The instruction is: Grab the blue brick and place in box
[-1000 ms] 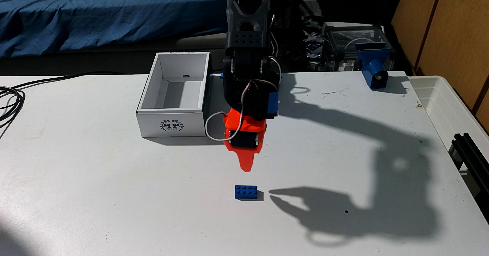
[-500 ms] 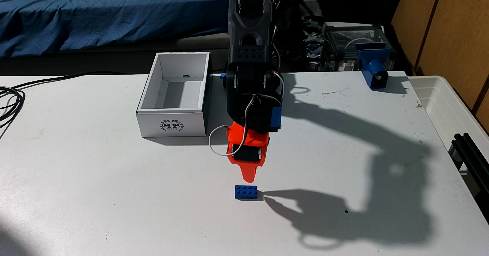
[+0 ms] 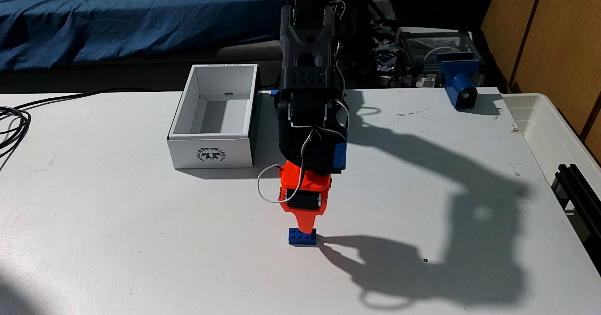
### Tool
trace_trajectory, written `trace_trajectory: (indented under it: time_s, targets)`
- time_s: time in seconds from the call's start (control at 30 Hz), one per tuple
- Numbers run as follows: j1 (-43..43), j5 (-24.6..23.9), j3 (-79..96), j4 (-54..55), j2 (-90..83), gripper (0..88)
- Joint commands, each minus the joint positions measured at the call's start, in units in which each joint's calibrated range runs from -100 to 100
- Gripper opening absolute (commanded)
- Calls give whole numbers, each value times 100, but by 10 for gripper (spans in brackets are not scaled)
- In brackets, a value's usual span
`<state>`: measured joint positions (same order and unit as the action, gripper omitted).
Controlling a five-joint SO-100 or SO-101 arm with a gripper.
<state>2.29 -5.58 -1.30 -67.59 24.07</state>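
The blue brick (image 3: 301, 238), a small bright blue rectangle with round studs on top, lies flat on the white tabletop (image 3: 130, 237), nearer than the empty white box (image 3: 213, 154). The orange hand (image 3: 306, 228) points down, its tip overlapping the brick's far right edge; its opening cannot be judged.

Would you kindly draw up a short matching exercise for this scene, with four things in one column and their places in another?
Things:
1. blue brick
2. box
3. gripper
4. coiled cable

Places in the fixed view:
A. at the table's left edge
B. just above the brick, tip down
C. on the table, nearest the camera
D. left of the arm, open top up

Pairs: 1-C, 2-D, 3-B, 4-A
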Motion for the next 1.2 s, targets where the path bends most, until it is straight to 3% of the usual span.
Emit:
trace_trajectory:
  time_s: [0.0,0.13,1.17]
  targets:
    - [-28,-18,-243,-165,-94,66]
    - [-102,8,-199,-182,-94,116]
    - [-169,29,-163,-320,-1,116]
